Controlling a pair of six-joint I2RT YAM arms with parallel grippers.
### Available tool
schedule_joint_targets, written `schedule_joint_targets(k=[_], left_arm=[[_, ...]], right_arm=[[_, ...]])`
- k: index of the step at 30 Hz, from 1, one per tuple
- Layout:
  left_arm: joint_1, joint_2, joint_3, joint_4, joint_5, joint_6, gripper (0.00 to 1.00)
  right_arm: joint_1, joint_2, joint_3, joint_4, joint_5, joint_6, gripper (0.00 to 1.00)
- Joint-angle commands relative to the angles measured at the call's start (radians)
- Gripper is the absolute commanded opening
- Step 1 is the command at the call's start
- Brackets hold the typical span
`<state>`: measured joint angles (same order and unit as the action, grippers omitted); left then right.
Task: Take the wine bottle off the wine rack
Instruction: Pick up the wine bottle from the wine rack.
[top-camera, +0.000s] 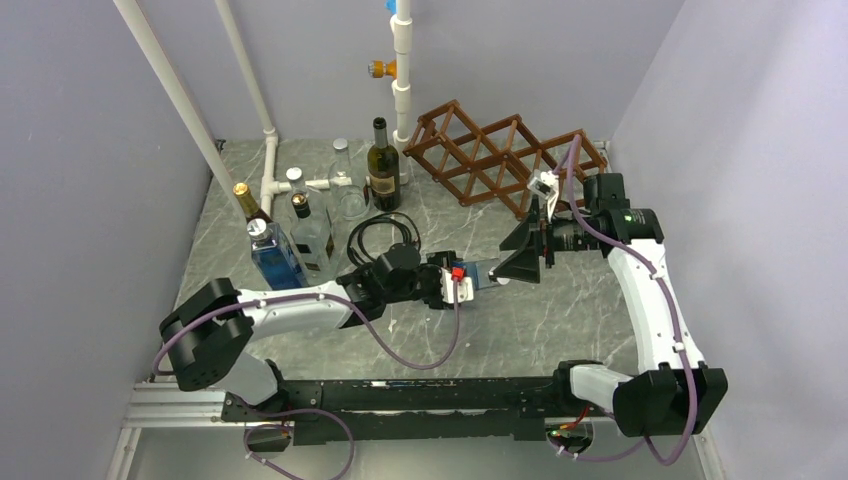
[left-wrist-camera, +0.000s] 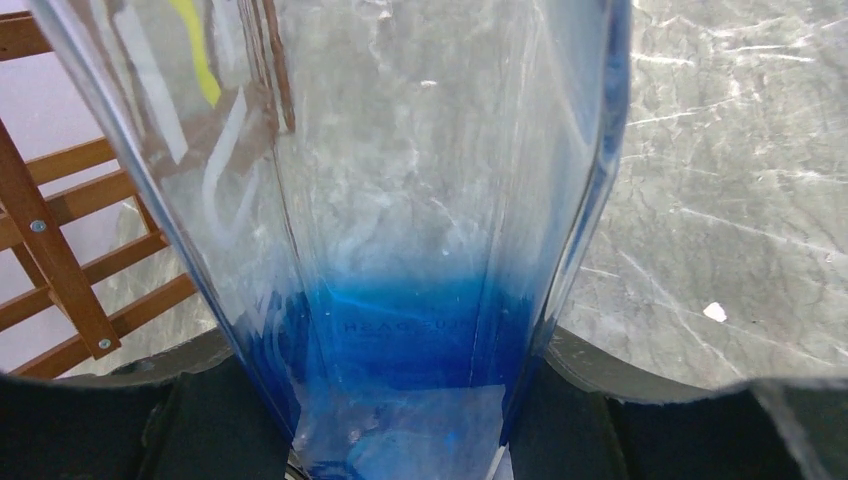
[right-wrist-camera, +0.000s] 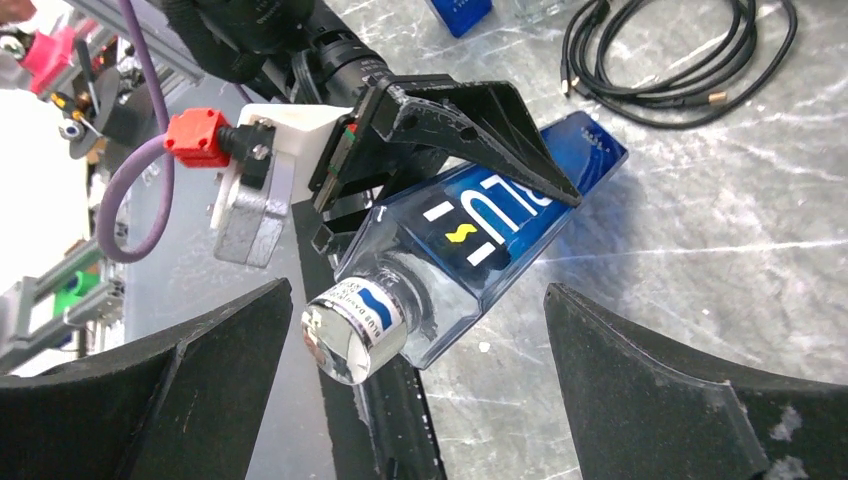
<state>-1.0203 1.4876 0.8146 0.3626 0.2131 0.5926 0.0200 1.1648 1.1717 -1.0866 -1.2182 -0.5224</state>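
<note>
**Bottle held between two arms.** The wine bottle (right-wrist-camera: 505, 220), a square-sided blue one with a silver cap (right-wrist-camera: 352, 330), is held above the middle of the marbled table (top-camera: 570, 320). It is well apart from the wine rack (top-camera: 480, 155). The bottle is clamped across its flat sides by the left gripper (top-camera: 472, 276), and in the left wrist view the glass fills the middle of the frame.

The rack stands at the back of the table, beyond the right arm. No bottle can be made out in the cells seen from above, so the lift off the rack is judged done.

The bottle's long axis lies close to level and runs roughly from the left arm toward the right. The capped neck is turned to the right gripper (top-camera: 515, 262), which is spread wide and has hold of nothing. In the right wrist view its two black fingers (right-wrist-camera: 680, 390) stand on either side of the cap, apart from it and touching no glass.

The right arm is therefore the nearer one to the neck end, while the body is already taken up by the left. If a handover is intended, it is judged to depend on the neck being met end-on along that axis. If not, the bottle need only be lowered by the left arm to the bare table beneath it.
</note>
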Motion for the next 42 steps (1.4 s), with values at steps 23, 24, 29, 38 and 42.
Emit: schedule_joint_targets(k=[23,24,29,38,42], left_arm=[[-0.001,-0.251,-0.087,0.29,0.075,-0.347,0.0],[-0.002,-0.257,-0.088,0.294,0.08,-0.36,0.0],[-0.001,-0.281,-0.108,0.324,0.081,-0.435,0.0],[-0.001,-0.261,-0.116,0.42,0.066,-0.554,0.0],[-0.001,-0.235,-0.111,0.464,0.056,-0.603,0.0]], right_arm=[[-0.003,-0.072,0.077,-0.281,-0.181,-0.895,1.0],[-0.002,-0.07,0.064,-0.275,-0.186,-0.901,1.0],[0.009,-0.065,0.011,-0.287,-0.214,-0.959,1.0],[0.047,-0.083,-0.08,-0.189,-0.24,-0.89,1.0],[0.063,-0.086,-0.109,-0.133,-0.264,-0.844,1.0]])
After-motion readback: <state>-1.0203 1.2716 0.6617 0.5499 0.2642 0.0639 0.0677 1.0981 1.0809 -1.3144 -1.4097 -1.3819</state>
